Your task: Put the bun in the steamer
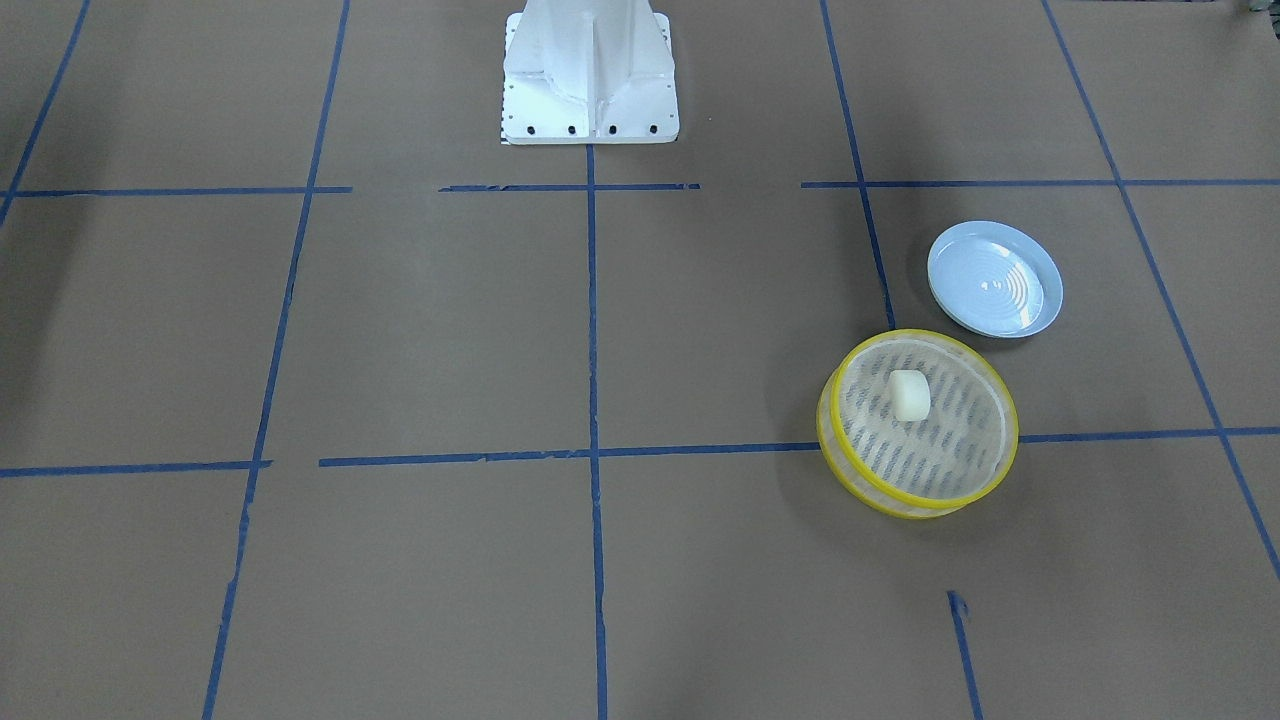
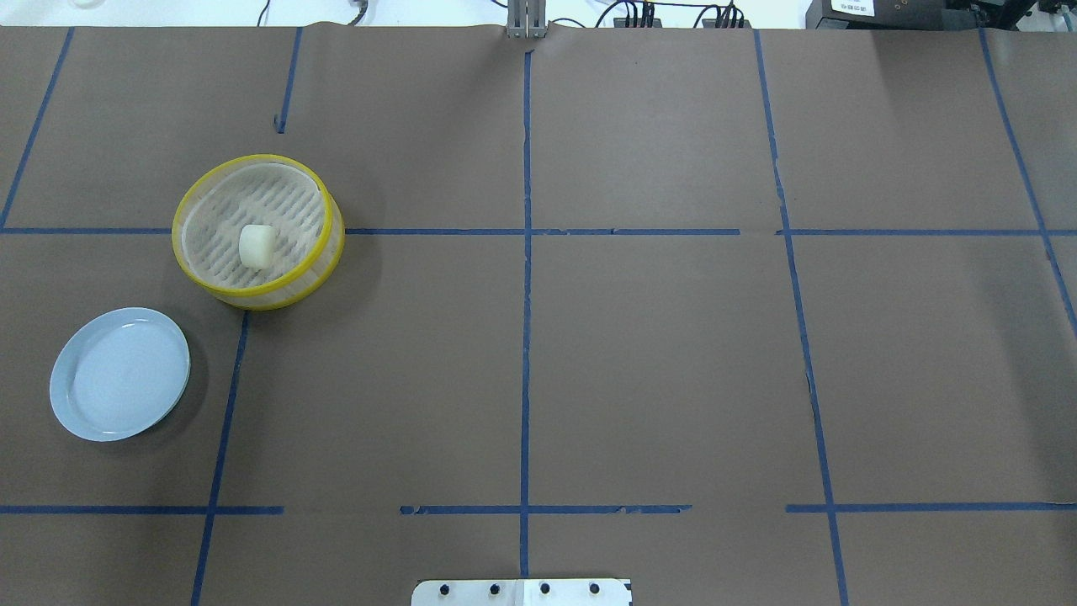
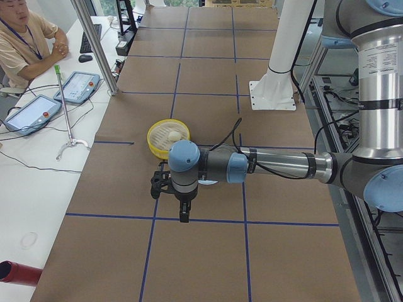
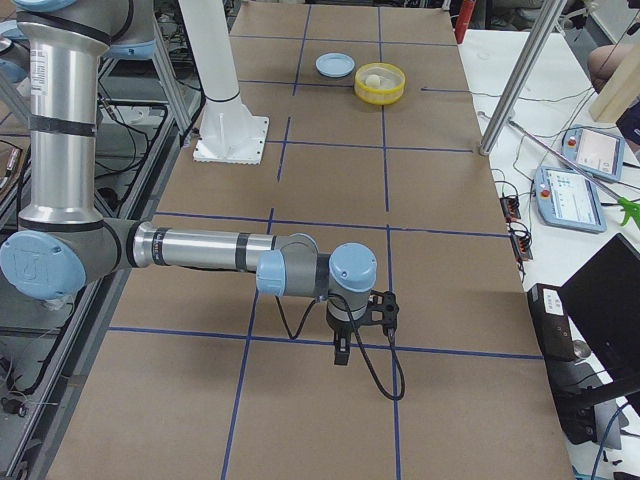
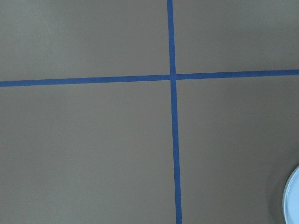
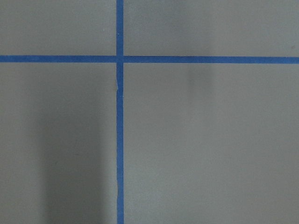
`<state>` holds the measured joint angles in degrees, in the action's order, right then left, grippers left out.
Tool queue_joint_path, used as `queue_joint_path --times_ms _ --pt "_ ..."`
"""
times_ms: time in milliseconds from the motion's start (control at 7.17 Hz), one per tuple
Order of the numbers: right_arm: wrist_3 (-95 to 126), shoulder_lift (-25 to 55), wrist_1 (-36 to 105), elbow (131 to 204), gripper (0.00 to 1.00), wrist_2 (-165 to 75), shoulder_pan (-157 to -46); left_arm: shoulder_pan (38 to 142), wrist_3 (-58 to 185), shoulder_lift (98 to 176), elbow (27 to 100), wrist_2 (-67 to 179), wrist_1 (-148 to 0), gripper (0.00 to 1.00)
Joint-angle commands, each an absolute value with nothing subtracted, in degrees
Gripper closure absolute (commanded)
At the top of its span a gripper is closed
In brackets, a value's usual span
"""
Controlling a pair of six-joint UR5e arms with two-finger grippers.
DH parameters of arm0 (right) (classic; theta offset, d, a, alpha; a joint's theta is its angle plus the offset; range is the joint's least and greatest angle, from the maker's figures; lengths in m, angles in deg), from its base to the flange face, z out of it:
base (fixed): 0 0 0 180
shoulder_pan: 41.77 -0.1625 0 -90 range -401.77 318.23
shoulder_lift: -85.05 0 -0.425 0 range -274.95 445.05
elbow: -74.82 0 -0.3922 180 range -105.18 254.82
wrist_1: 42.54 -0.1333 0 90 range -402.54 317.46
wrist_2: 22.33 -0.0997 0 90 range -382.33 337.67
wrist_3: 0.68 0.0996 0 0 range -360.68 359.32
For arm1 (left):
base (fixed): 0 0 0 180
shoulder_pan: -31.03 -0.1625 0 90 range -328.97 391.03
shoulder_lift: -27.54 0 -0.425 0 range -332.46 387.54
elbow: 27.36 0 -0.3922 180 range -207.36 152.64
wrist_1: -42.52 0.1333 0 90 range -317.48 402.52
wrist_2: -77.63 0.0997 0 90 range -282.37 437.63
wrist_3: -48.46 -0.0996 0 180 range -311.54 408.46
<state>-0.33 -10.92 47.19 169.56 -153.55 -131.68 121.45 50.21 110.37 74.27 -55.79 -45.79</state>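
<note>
The cream-white bun [image 1: 909,394] lies on the slatted bottom of the yellow-rimmed steamer [image 1: 925,505], near its middle; it also shows in the overhead view [image 2: 257,246] inside the steamer [image 2: 252,295]. Neither gripper shows in the overhead or front views. My left gripper [image 3: 184,215] hangs above the table, nearer the camera than the steamer [image 3: 154,141] and apart from it. My right gripper [image 4: 340,352] hangs over the table's other end, far from the steamer [image 4: 380,97]. I cannot tell whether either is open or shut.
A pale blue plate [image 2: 119,373] stands bare next to the steamer, on the robot's side; its edge shows in the left wrist view [image 5: 292,200]. The white robot base [image 1: 590,80] stands at the table's middle edge. Blue tape lines cross the brown table.
</note>
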Motion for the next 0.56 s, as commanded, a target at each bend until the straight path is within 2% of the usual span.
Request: queue_joint_path --times_ms 0,419 --pt "-0.3 -10.9 47.2 169.6 0.00 -153.5 -131.7 121.4 50.0 111.1 74.4 -55.5 -44.0 0.00" --pt "-0.3 -10.9 47.2 169.6 0.00 -153.5 -131.7 121.4 50.0 113.4 74.0 -56.2 -44.0 0.00"
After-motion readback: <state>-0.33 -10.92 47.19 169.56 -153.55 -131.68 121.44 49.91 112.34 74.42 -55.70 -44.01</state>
